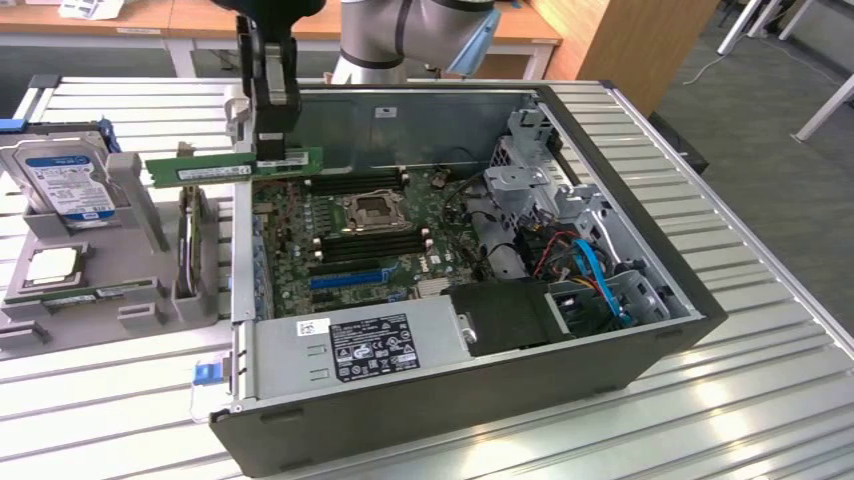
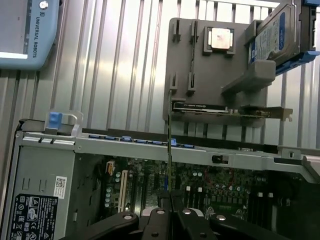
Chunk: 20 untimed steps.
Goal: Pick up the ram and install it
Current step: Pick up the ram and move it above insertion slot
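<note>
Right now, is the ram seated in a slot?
No, the hand holds the ram in the air above the open case.

open air is left around the gripper; below it, the case rim is crossed by the held ram, with the motherboard beside.

Ribbed metal worktop, open computer case laid on its side across the middle, grey parts holder set just beside it, toward the edge on the exterior view's left
</note>
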Tool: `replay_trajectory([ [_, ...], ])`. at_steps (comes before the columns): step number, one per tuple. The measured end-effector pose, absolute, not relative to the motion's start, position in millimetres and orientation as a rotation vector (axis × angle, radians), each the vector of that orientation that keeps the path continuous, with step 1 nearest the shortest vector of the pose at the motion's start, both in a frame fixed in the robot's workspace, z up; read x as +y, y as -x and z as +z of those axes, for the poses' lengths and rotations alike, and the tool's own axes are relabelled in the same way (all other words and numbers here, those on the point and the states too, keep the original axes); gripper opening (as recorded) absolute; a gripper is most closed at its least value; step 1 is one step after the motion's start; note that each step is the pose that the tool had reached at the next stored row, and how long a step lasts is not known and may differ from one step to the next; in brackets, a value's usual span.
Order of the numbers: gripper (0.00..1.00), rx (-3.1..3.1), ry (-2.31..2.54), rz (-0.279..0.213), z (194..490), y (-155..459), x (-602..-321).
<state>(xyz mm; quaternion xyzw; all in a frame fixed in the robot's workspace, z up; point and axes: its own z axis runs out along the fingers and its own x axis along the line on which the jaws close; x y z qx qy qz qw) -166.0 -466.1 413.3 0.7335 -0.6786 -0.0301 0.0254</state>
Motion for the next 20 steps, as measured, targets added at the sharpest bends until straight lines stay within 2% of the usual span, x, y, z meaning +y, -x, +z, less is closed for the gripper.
replay_trajectory([
  [20, 0.11, -2.131, -2.239, -0.094, 413, 145, -466],
])
